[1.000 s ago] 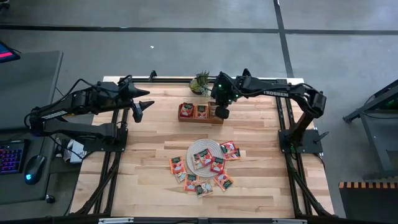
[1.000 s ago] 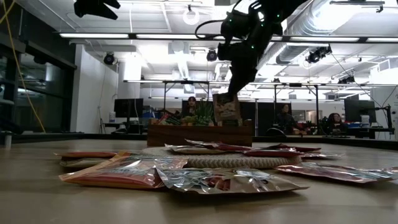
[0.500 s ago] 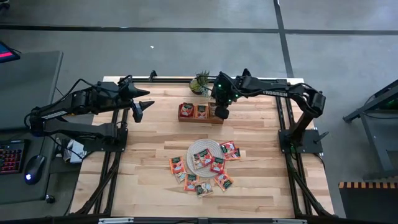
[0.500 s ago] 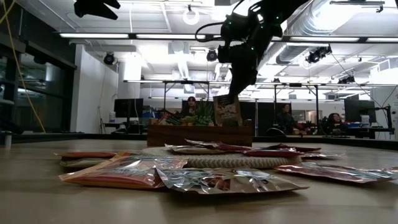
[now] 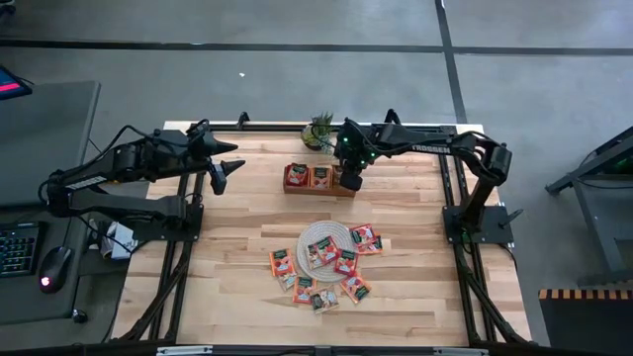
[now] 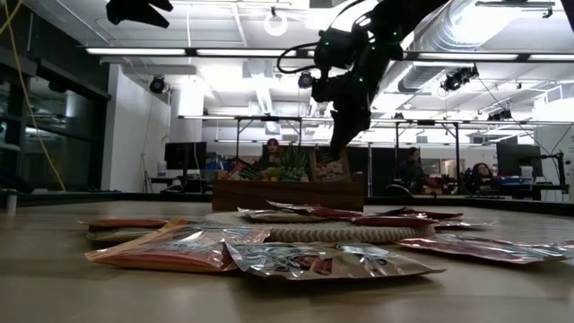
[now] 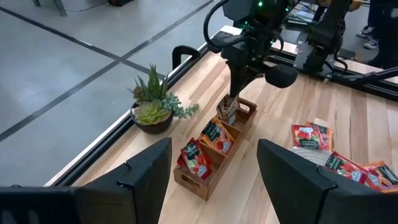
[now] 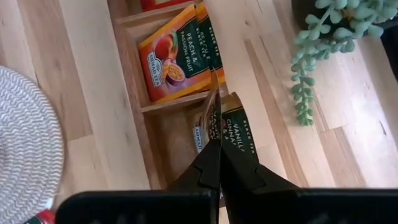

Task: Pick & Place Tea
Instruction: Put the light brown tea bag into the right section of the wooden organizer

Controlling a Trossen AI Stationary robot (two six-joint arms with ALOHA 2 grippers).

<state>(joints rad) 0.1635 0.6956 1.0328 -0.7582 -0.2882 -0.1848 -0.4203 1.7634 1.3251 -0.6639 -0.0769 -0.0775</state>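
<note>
The right gripper (image 5: 349, 179) is down over the end compartment of the wooden tray (image 5: 297, 189) at the back of the table, the one nearest the right arm, and its fingers are clenched on the top edge of a beige sachet (image 8: 239, 140) that hangs upright, its lower part already inside that compartment. From where I stand this is the placing step: the sachet is being lowered into its slot and has not been let go. The other two compartments hold an orange sachet and a red one already (image 7: 217, 136), leaning against the dividers. The rest of the tea (image 5: 341, 263) lies loose toward the front of the table, some on the round woven mat (image 5: 315, 235) and some scattered on the bare wood just beside it. A small potted succulent (image 7: 152, 107) stands just beyond the tray. The left gripper (image 5: 222, 169) waits well off to the side above the table's left edge, jaws spread wide and holding nothing. Next, I'd judge, the right arm needs to ease the sachet down until it rests in the slot, release it, then lift straight up so as not to drag it back out, before returning to the pile.
</note>
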